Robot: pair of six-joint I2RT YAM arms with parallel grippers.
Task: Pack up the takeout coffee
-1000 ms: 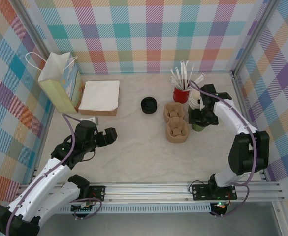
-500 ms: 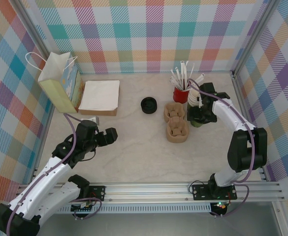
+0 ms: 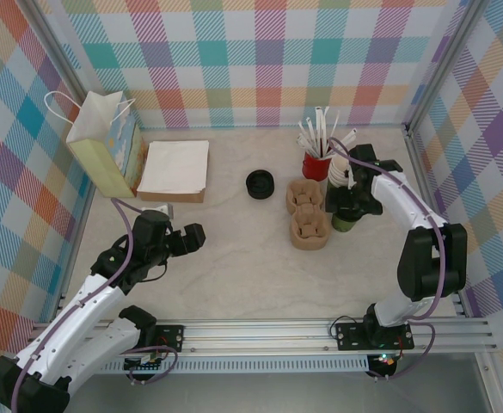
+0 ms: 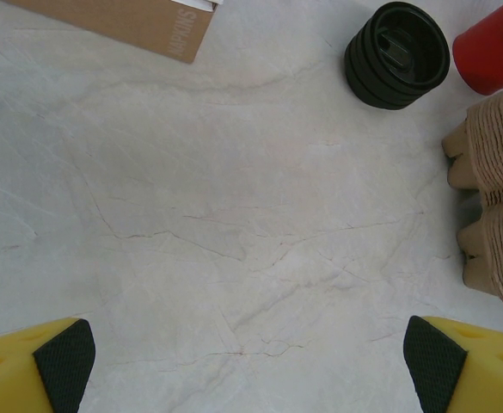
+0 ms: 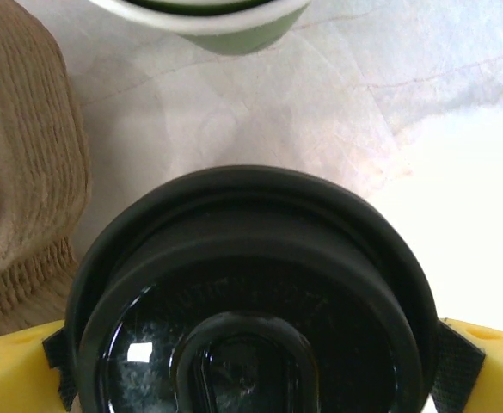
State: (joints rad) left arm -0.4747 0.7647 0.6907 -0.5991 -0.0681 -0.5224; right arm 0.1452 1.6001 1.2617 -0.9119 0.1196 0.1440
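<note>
Where the right gripper (image 3: pixel 351 201) hangs at the right of the overhead view, the takeout coffee (image 3: pixel 344 223) is seen upright on the table (image 3: pixel 234 267) directly beneath it, just beside the right flank of the brown pulp carrier (image 3: pixel 308 215). From the right wrist, the coffee's round black top is seen from above in the lower middle of the frame, with one black pad (image 5: pixel 58 361) at its left rim and the other at its right rim. Whether the pads press on it or merely stand against it cannot be told. A second olive-green cup (image 5: pixel 208 21) with a cream rim is cut off by the top edge of that frame.

At the lower left of the overhead view, the left gripper (image 3: pixel 191 237) is held over bare table, its fingers spread wide with nothing between them. A stack of black lids (image 4: pixel 397 54) is seen at the upper right of the left wrist frame, and a red cup (image 4: pixel 496 47) in the top right corner beside it.
</note>
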